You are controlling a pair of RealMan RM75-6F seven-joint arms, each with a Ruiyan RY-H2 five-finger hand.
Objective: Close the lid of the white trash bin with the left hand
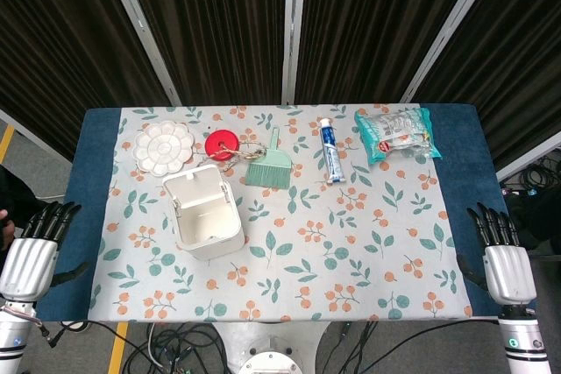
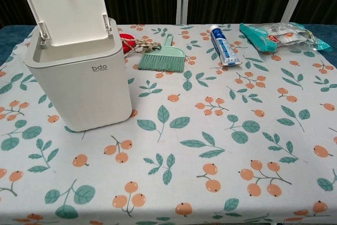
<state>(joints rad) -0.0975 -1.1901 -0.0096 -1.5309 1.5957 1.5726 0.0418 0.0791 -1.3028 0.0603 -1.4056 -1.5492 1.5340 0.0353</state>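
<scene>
The white trash bin (image 1: 209, 225) (image 2: 79, 80) stands on the left half of the table. Its lid (image 2: 67, 6) (image 1: 195, 185) is raised, hinged at the far side, and the inside is open to view. My left hand (image 1: 33, 247) hangs off the table's left edge, fingers stretched out, well left of the bin and holding nothing. My right hand (image 1: 501, 251) sits off the right edge, fingers also extended and empty. The chest view shows neither hand.
Behind the bin lie a white flower-shaped palette (image 1: 164, 148), a red disc with rope (image 1: 223, 144) and a green hand brush (image 1: 266, 167) (image 2: 163, 56). A toothpaste tube (image 1: 330, 151) (image 2: 222, 45) and a wipes packet (image 1: 397, 134) (image 2: 281, 37) lie far right. The floral cloth (image 1: 351, 251) covers the table.
</scene>
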